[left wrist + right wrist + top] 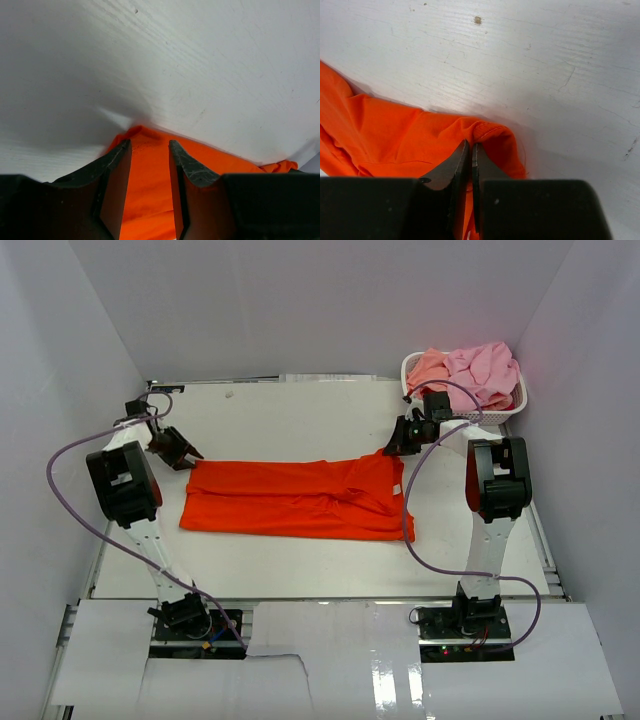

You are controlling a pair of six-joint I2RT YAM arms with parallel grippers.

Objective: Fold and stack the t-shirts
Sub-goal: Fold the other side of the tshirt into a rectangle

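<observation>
**White table (300, 410), walled in white: an orange-red t-shirt (300, 500) with a claw at each end**

The table fills the middle of the overhead view, with plain pale walls on three sides. The two arm bases are bolted along the bottom edge. Just above them the orange-red t-shirt lies flat as a long band across the centre of the frame. It is narrower at its left end and wider and more rumpled at its right end.

The left claw (185, 455) sits at the shirt's upper-left corner. In its wrist view the claw (148, 145) has its jaws apart. The two dark fingers (117, 165) stand on either side of the pointed cloth corner, and orange shows in the gap between them at the bottom centre of the frame. Whether the fingers touch the cloth cannot be told.

The right claw (395, 445) sits at the shirt's upper-right corner. In its wrist view the claw (470, 146) is closed, with its fingers (455, 165) pressed together on a rolled fold of the hem at lower centre. The rest of the cloth runs off to the lower left of that frame.

Farthest back, in the upper right of the overhead view, a white perforated basket (515, 405) stands on the table corner just beyond the right claw. It holds a light pink shirt (485, 365) and a salmon-peach shirt (428, 368), heaped above its rim.
</observation>
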